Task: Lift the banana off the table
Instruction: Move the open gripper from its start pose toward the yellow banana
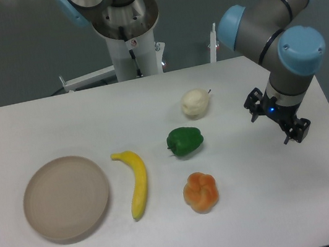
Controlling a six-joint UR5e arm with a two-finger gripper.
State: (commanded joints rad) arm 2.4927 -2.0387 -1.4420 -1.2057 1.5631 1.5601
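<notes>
Claw point(275, 120) held over desk point(278, 206), well right of green pepper point(185, 141); fingers apart, nothing held. Banana point(136, 182) laid left of green pepper, beside plate point(67, 198). Judged light, soft, easily bruised, smooth-skinned; best gripped across middle.

Robot lab test bench.
A UR5e arm point(274, 24) on a white pedestal point(133, 47) at the far edge stands over a bare white table point(278, 206), with toy fruit and a plate point(67, 198) laid out, against a plain grey wall point(8, 48).
</notes>
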